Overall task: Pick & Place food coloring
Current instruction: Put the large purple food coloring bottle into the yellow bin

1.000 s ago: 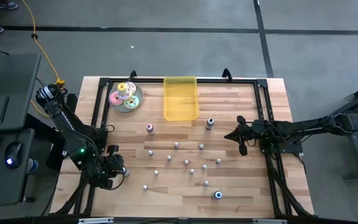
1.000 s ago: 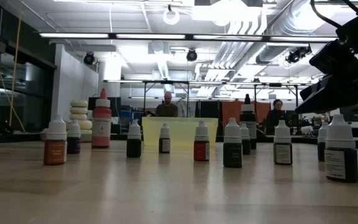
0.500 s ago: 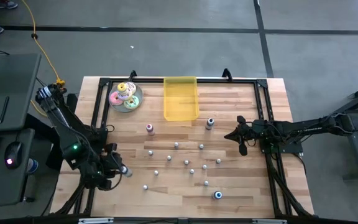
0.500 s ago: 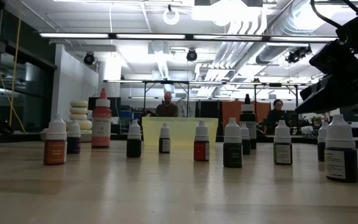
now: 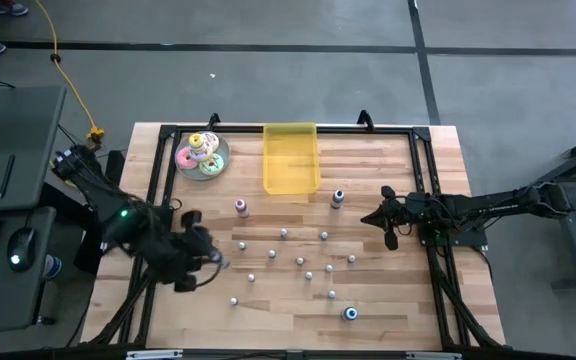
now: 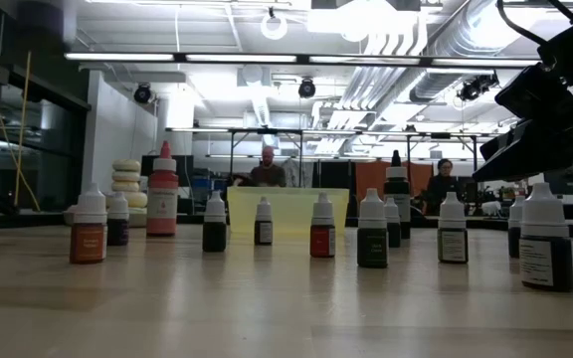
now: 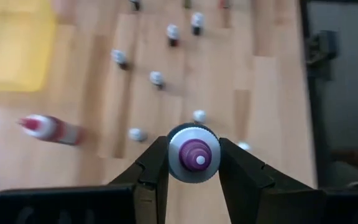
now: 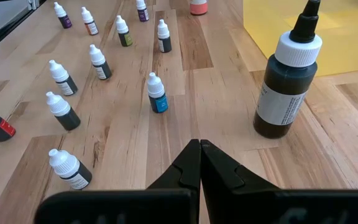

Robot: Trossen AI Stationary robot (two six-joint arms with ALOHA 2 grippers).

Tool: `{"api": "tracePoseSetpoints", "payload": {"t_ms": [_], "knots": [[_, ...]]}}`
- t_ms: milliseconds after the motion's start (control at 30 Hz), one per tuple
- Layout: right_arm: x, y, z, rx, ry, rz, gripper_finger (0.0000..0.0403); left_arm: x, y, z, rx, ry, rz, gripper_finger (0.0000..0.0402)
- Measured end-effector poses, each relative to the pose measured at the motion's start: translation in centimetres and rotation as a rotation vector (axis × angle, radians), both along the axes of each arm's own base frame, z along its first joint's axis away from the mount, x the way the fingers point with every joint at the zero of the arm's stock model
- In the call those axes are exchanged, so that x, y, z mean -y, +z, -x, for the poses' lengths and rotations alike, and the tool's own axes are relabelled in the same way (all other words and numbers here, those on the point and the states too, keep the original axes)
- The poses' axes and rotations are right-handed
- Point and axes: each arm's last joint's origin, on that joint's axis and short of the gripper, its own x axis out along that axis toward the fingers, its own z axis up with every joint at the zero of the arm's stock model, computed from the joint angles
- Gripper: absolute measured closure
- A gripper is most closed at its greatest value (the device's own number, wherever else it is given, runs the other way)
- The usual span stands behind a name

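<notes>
Two grippers are mine: my left gripper (image 7: pixel 193 163) clamps a purple-capped food coloring bottle (image 7: pixel 193 153) at the table's (image 5: pixel 388 310) eight o'clock. My right gripper (image 8: pixel 200 163), fingers pressed together and empty, waits at three o'clock, near a dark dropper bottle (image 8: pixel 288 81).

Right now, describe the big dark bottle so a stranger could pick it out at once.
Start at the yellow tray at the table's far edge. Just off its near right corner stands the dark bottle, ahead of the shut right gripper. It is far taller and wider than the small droppers, with a white collar and black pointed tip.
</notes>
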Motion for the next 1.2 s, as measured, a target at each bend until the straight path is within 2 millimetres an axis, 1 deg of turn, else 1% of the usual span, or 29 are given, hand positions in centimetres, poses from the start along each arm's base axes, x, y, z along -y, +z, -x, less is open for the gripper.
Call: {"api": "tracePoseSetpoints", "payload": {"t_ms": [167,400,600,767,900,967,1067,1200], "knots": [[0.0,0.0,0.0,0.0,0.0,0.0,0.0402,-2.4,2.0,-3.1,-0.033,0.044,-0.104,0.0304],[0.0,0.0,0.0,0.001,0.0,0.0,0.0402,-6.4,3.1,-8.2,-0.076,0.054,-0.147,0.0304],[0.0,0.0,0.0,0.0,0.0,0.0,0.0402,-9.6,2.9,-11.8,-0.115,0.055,-0.177,0.0304],[0.0,0.0,0.0,-0.002,0.0,0.0,0.0402,-12.0,2.4,-14.4,-0.129,0.066,-0.14,0.0304],[0.0,0.0,0.0,0.0,0.0,0.0,0.0402,-13.6,1.4,-15.8,-0.133,0.098,-0.106,0.0304],[0.0,0.0,0.0,-0.001,0.0,0.0,0.0402,-14.8,1.1,-16.3,-0.128,0.131,-0.103,0.0304],[0.0,0.0,0.0,-0.002,0.0,0.0,0.0402,-17.1,0.7,-16.8,-0.119,0.201,-0.095,0.0304],[0.0,0.0,0.0,0.0,0.0,0.0,0.0402,-20.4,0.5,-17.0,-0.086,0.318,-0.075,0.0304]]}}
